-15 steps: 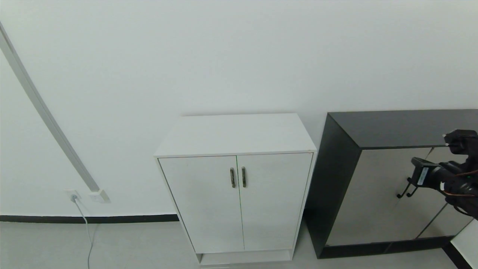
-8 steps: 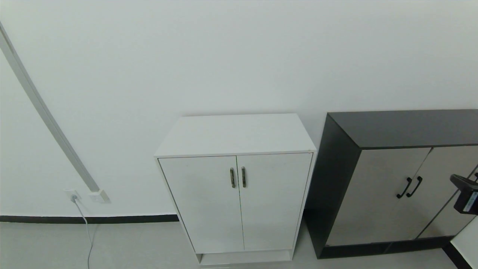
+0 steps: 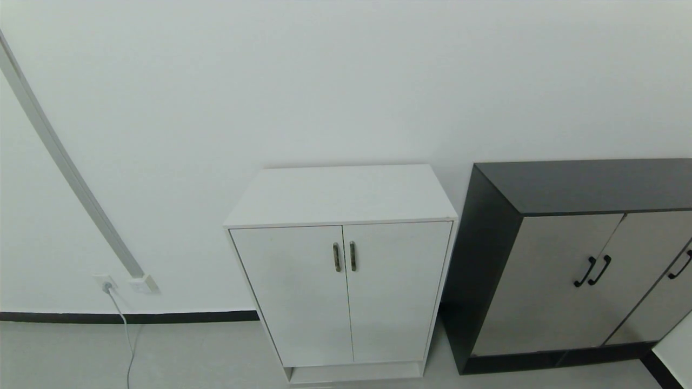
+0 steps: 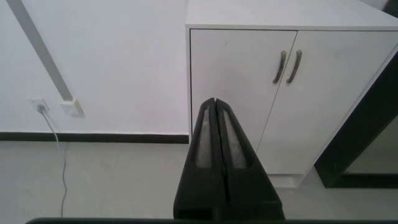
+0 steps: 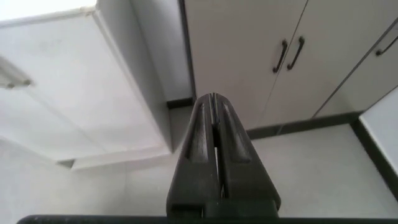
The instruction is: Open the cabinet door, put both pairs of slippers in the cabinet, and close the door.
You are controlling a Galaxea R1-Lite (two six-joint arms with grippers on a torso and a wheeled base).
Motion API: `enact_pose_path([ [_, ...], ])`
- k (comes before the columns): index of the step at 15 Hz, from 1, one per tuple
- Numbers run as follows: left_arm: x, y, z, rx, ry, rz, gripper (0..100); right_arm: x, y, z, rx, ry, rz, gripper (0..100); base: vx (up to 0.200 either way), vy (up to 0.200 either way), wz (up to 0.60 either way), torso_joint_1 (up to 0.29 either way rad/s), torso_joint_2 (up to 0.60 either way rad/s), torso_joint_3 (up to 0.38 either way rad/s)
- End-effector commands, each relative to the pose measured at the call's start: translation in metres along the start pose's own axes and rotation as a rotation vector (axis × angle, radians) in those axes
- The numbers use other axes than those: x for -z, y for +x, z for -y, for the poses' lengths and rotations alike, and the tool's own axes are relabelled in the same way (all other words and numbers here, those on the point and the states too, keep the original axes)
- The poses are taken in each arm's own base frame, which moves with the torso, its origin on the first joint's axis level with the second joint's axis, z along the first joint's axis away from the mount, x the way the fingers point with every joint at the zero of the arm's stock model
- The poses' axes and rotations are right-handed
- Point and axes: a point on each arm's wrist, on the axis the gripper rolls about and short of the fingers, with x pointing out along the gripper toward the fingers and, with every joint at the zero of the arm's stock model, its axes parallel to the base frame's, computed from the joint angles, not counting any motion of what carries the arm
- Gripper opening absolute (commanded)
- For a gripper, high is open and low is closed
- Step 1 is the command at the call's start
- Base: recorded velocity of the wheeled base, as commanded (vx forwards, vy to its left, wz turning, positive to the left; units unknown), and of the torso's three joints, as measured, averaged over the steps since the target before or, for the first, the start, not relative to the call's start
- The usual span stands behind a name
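In the head view you have the white cabinet [image 3: 346, 197] standing against the wall, about in the middle of the picture, with both of its doors [image 3: 294, 292] shut flush and the pair of upright handles [image 3: 337, 256] side by side at the centre seam. Just beside it on the robot's right stands a black cabinet [image 3: 584, 186] with grey fronts and curved black pulls [image 3: 592, 270], also shut. Off to the robot's left a pale cable duct [image 3: 65, 162] runs slantwise down the wall to a socket [image 3: 105, 282], and a grey cable [image 3: 127, 335] hangs from that socket to the floor. In the left wrist view you see the left gripper [image 4: 215, 103] with its two fingers pressed together and nothing between them. It hangs above the floor in front of the white cabinet, facing its closed doors, with the socket and cable off to one side. In the right wrist view the right gripper [image 5: 213, 98] is likewise pinched together on nothing. It is held high over the floor, pointing at the gap where the white cabinet's side meets the black cabinet.
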Motion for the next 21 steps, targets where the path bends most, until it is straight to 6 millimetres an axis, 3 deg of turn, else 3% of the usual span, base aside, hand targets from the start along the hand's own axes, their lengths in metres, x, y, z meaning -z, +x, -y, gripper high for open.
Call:
enact_pose_path([
  [1, 0.0, 0.0, 0.0, -0.001, 0.0, 0.0, 0, 0.003, -0.029, -0.005, -0.012, -0.01, 0.072, 0, 0.0, 0.0, 0.0, 0.0, 0.0, 0.0],
  [6, 0.0, 0.0, 0.0, -0.001, 0.0, 0.0, 0, 0.035, -0.066, -0.012, -0.072, 0.002, -0.009, 0, 0.0, 0.0, 0.0, 0.0, 0.0, 0.0],
  [14, 0.0, 0.0, 0.0, 0.001, 0.0, 0.0, 0, 0.08, -0.086, -0.014, -0.22, -0.036, 0.023, 0, 0.0, 0.0, 0.0, 0.0, 0.0, 0.0],
  [17, 0.0, 0.0, 0.0, 0.001, 0.0, 0.0, 0, 0.085, -0.093, -0.013, -0.206, -0.042, 0.067, 0, 0.0, 0.0, 0.0, 0.0, 0.0, 0.0],
  [21, 0.0, 0.0, 0.0, 0.001, 0.0, 0.0, 0, 0.09, -0.092, -0.008, 0.022, -0.083, 0.044, 0, 0.0, 0.0, 0.0, 0.0, 0.0, 0.0],
])
